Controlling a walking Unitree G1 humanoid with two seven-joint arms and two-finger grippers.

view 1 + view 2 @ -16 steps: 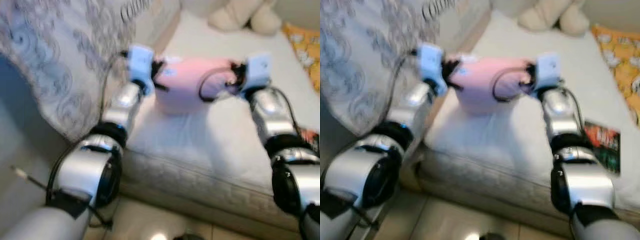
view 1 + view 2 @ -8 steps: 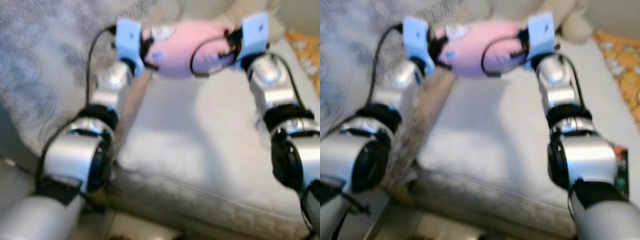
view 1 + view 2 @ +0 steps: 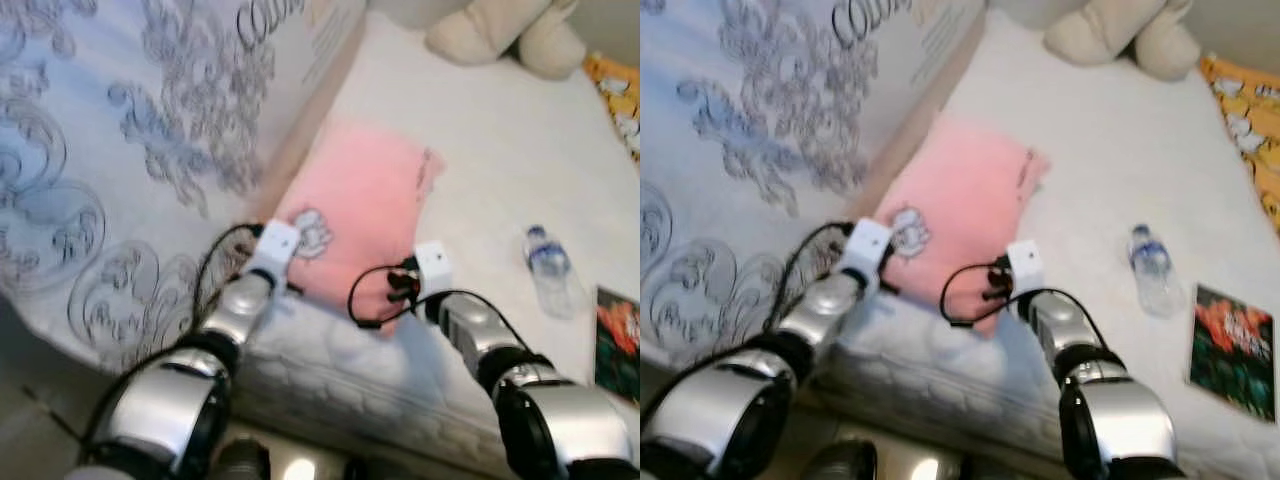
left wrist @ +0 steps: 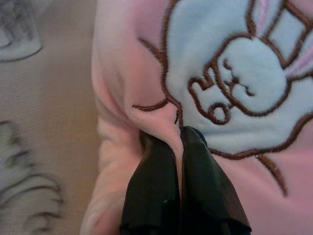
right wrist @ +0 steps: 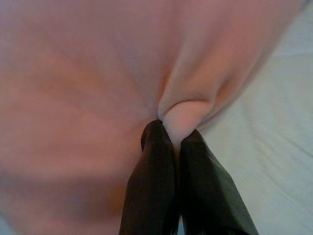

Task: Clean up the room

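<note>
Both end effectors pinch the pink pillow [image 3: 357, 215]: left end effector [image 4: 178, 142] clamped on a fold beside the embroidered bunny [image 4: 230, 73]; right end effector [image 5: 172, 139] clamped on its near right corner; pillow lies on the bed [image 3: 480, 150], water bottle [image 3: 548, 268] to its right

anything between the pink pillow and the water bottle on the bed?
Nothing: bare white sheet between the pink pillow and the water bottle, seen in both eye views.
</note>
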